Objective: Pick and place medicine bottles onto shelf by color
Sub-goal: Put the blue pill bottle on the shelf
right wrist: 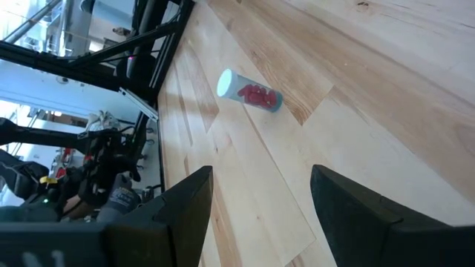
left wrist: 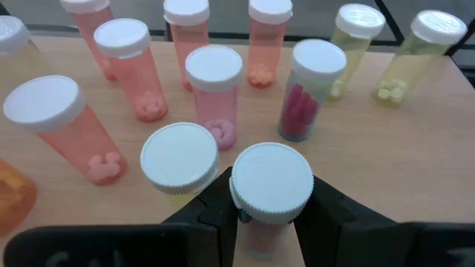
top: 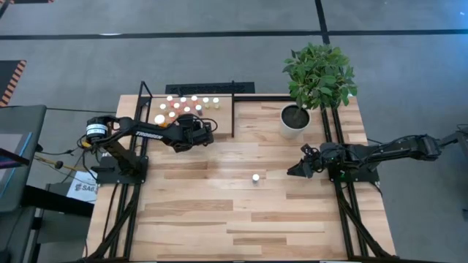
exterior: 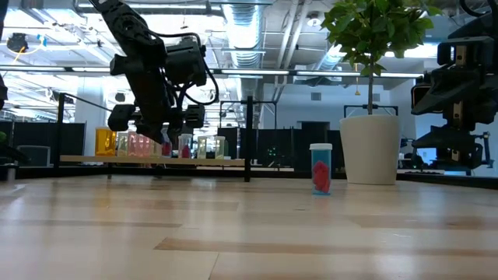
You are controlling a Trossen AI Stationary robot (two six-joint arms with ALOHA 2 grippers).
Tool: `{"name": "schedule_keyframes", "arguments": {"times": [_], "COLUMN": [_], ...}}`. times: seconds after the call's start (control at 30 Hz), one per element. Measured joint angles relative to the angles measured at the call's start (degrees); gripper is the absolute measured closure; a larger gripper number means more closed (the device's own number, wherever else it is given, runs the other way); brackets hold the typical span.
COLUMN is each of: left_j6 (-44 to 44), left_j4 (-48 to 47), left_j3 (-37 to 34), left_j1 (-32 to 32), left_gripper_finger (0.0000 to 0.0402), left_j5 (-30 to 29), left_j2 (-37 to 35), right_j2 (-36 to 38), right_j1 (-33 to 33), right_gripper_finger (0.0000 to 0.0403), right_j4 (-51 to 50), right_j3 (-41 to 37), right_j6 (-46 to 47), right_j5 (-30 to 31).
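At the table's [top: 219, 219] left edge, the left arm reaches toward the shelf [top: 223, 111] at the far left corner. The left gripper [left wrist: 263, 215] hangs over the shelf's near side, its two dark fingers [left wrist: 215, 204] pressed tight against a white-capped bottle [left wrist: 271, 182] that stands upright between them; the left gripper is shut on that bottle. In the low view the same gripper [exterior: 167, 128] sits just above the row of bottles on the board.

The other shelf bottles [top: 183, 106] stand in a cluster ahead of it. From the left wrist view, an orange one [left wrist: 15, 196] shows at the edge, then several pink ones [left wrist: 130, 67] with white caps, one [left wrist: 178, 152] just beside the held bottle, one clear with red capsules [left wrist: 308, 89], and two yellowish ones [left wrist: 419, 52] farther over.

Near the middle of the table, well apart from the shelf, a lone bottle [top: 256, 177] with red contents and a white cap stands upright on the planks; the low view shows it [exterior: 320, 167] just left of the white pot [exterior: 372, 148].

The potted plant [top: 318, 77] stands at the far right. Just below it, the right gripper [top: 298, 169] hovers near the table's right side, its fingers [right wrist: 178, 208] spread apart and holding nothing, pointed toward the lone bottle [right wrist: 249, 90].
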State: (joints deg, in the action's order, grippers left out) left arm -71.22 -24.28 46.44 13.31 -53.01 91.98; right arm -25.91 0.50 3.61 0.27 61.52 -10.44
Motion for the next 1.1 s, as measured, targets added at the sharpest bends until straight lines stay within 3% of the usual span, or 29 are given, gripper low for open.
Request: {"name": "schedule_keyframes", "arguments": {"times": [0.53, 1.1], "left_j6": [4.02, 1.93], "left_j4": [1.93, 2.46], "left_j3": [0.0, 1.18], "left_j1": [1.93, 0.2], "left_gripper_finger": [0.0309, 0.0239], "left_j5": [1.57, 3.25], "left_j2": [0.0, -0.36], "right_j2": [0.0, 0.01], "right_j1": [0.0, 0.0], "right_gripper_finger": [0.0153, 0.0153], "right_j4": [0.01, 0.03], "right_j3": [0.0, 0.0], "right_j6": [0.0, 0.0], "right_j5": [0.0, 0.0]}}
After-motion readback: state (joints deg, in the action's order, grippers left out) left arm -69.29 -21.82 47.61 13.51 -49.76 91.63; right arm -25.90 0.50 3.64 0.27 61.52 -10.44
